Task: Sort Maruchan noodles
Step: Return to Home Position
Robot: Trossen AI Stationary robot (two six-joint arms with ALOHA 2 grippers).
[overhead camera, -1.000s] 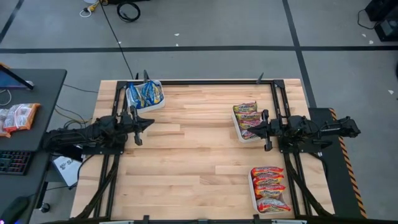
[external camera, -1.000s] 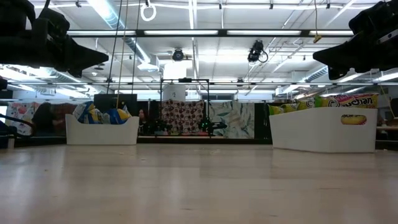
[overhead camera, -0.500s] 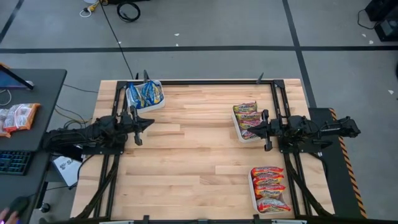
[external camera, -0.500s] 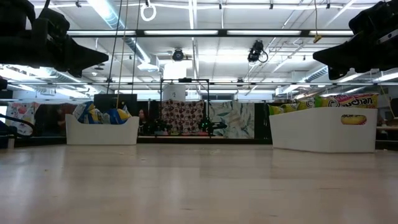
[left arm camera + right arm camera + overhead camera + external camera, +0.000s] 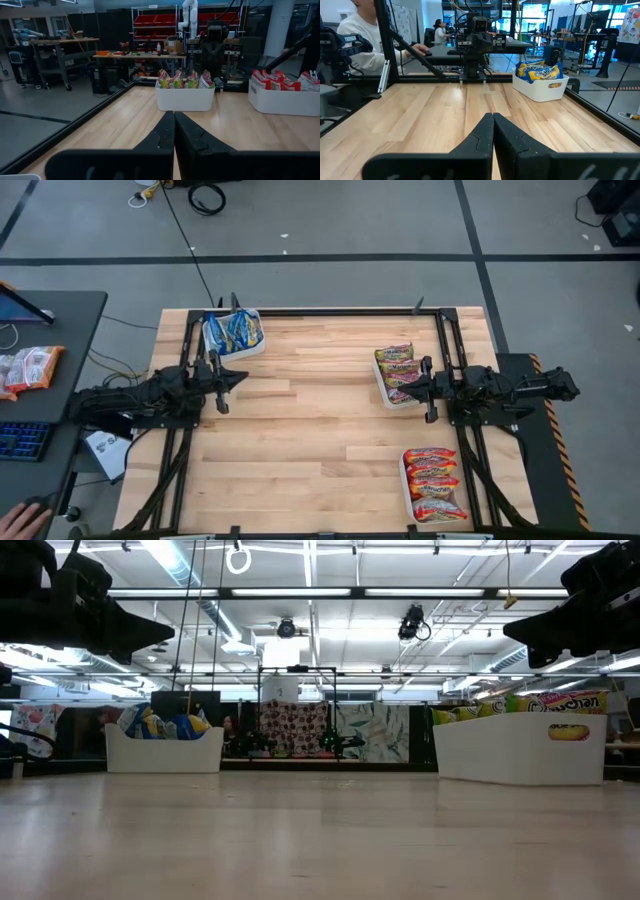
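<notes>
Wooden table [image 5: 310,420], both arms parked at its side edges, lifted off the surface per the low view.

Left gripper [image 5: 174,116] at the left edge, pointing inward. Fingers pressed together, nothing between them.

Right gripper [image 5: 493,117] at the right edge, just beside the middle-right bin [image 5: 384,392]. Same state: fully closed, empty.

Two more white bins, placed by the high view: top-left bin [image 5: 260,345] and bottom-right bin [image 5: 405,480].

Noodles all sitting in bins:
- blue-yellow noodle packs [image 5: 232,332] in the top-left bin
- yellow-green noodle packs [image 5: 396,364] in the middle-right bin
- red noodle packs [image 5: 434,483] stacked in a row in the bottom-right bin
</notes>
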